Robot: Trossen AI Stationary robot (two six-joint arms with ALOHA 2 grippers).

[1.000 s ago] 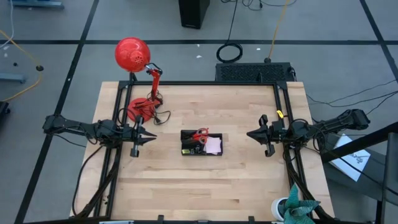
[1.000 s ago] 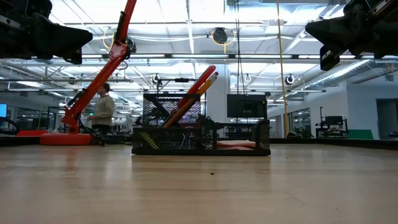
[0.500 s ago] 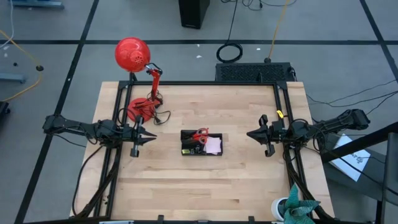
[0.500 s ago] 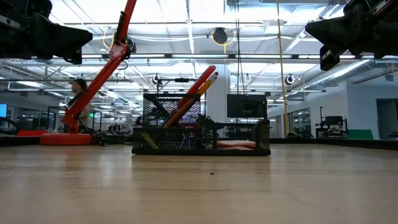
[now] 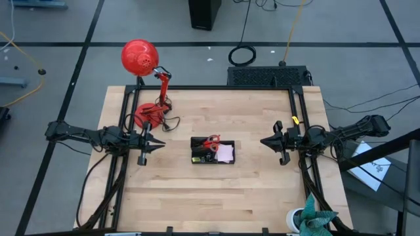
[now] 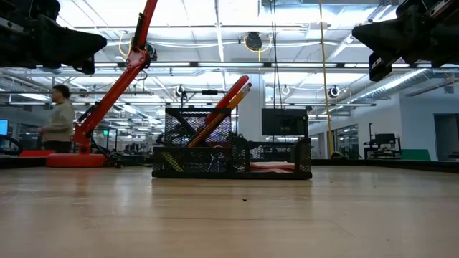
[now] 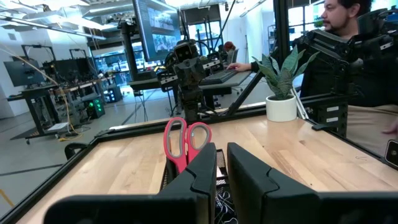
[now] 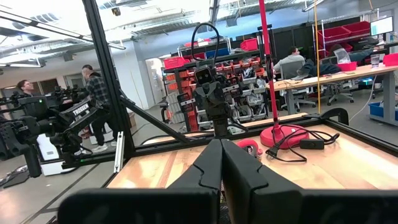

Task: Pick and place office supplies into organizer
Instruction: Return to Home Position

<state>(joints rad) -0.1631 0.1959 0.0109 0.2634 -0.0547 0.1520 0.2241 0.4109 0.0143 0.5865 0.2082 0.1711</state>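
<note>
I see the low black mesh desk organizer (image 5: 194,149) at mid-table. It holds the red-handled scissors (image 5: 210,142), leaning orange pencils (image 6: 228,106) and the pale pink sticky-note pad (image 5: 225,153). My left gripper (image 5: 163,147) hovers well apart on one side, fingers nearly pressed together. My right gripper (image 5: 262,141) is opposite, fingers closed, empty.
</note>
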